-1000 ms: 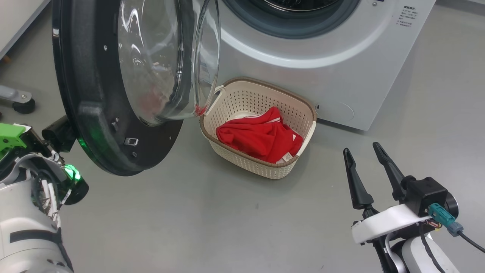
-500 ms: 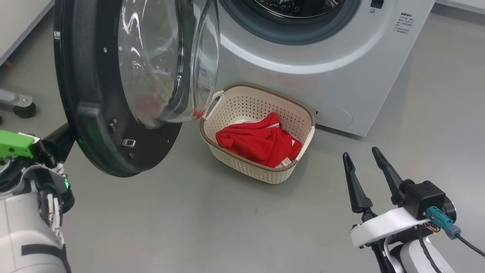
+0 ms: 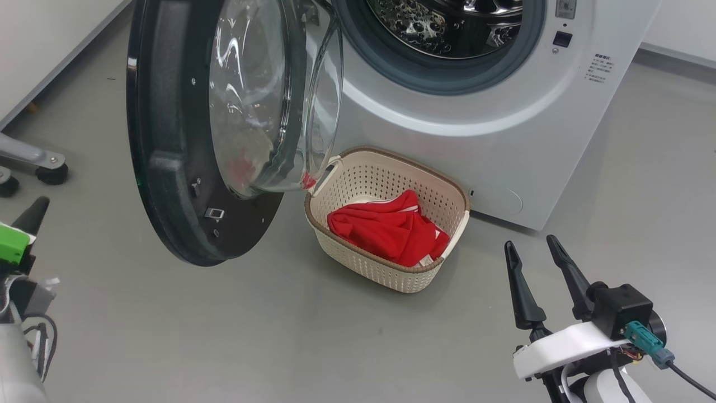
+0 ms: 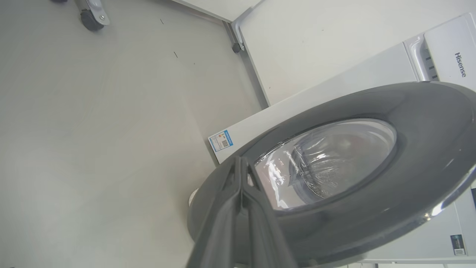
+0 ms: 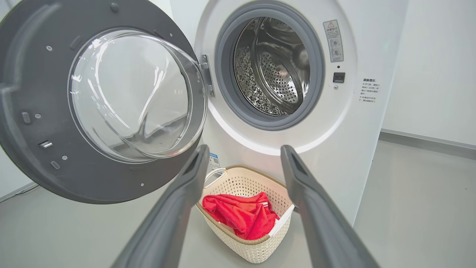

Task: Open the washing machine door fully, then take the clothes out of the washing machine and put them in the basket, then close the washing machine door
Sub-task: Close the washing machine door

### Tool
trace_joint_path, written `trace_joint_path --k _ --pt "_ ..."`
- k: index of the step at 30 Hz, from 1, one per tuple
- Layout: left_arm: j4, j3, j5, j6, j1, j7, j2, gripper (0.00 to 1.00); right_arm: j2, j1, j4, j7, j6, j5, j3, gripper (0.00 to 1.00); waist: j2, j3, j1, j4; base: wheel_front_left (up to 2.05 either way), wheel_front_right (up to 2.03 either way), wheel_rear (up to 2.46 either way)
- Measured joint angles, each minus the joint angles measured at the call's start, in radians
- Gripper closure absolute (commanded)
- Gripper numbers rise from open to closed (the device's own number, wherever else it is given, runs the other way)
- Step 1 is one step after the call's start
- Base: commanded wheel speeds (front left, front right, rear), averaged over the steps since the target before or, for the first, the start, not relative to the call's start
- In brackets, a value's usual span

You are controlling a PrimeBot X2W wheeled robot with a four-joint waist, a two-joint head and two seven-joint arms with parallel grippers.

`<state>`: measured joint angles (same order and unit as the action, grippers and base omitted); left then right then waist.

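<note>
In the head view the whole picture has shifted, so the camera has lifted and more of the drum (image 3: pixel 442 28) is in sight than a second ago. Apart from that, the left gripper (image 3: pixel 34 208) has come away from the back edge of the washing machine door (image 3: pixel 168 168), where it was tucked a second ago. Its fingers, pressed together, now poke up with bare floor (image 3: pixel 224 336) between them and the door, which hangs wide open up and to its right, seemingly no nearer shut. The right gripper (image 3: pixel 529 242), spread and empty, hasn't budged. The basket (image 3: pixel 386 274) sits up-left of it against the washing machine (image 3: pixel 503 140), the clothes (image 3: pixel 386 229) heaped inside.

In the left wrist view, the closed fingertips lie over the door's glossy outer ring, with the glass just beyond to their right. I can't tell whether they touch it.

In the right wrist view, the basket sits low between the spread fingers and the drum above them looks bare.

To my eye the unloading is done and only closing the door is left. The left gripper seems to be lining up on the outer face for that push.
</note>
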<state>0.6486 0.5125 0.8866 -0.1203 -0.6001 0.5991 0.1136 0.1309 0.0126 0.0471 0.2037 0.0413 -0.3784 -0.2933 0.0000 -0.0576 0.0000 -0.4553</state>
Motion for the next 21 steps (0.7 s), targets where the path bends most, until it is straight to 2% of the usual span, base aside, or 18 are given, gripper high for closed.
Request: trace_joint_path --k 6,12,16,21 --pt "-0.136 -0.095 -0.153 -0.005 0.157 -0.151 0.064 1.00 -0.010 0.004 0.004 0.003 0.000 0.000 -0.012 0.00 0.0000 0.025 0.0000 -0.010 0.00 0.00 0.00" --pt "-0.327 -0.245 -0.193 -0.005 0.251 -0.276 0.069 1.00 -0.011 0.018 0.007 0.005 0.000 0.000 -0.013 0.00 0.0000 0.031 0.0000 -0.010 0.00 0.00 0.00" --pt "-0.420 -0.346 -0.244 -0.005 0.343 -0.372 0.105 1.00 -0.011 0.019 0.008 0.006 0.000 0.000 -0.013 0.00 0.0000 0.035 0.0000 -0.008 0.00 0.00 0.00" --pt "-0.484 -0.424 -0.297 -0.005 0.443 -0.489 0.139 1.00 -0.011 0.020 0.008 0.012 0.000 0.000 -0.013 0.00 0.0000 0.039 0.0000 -0.006 0.00 0.00 0.00"
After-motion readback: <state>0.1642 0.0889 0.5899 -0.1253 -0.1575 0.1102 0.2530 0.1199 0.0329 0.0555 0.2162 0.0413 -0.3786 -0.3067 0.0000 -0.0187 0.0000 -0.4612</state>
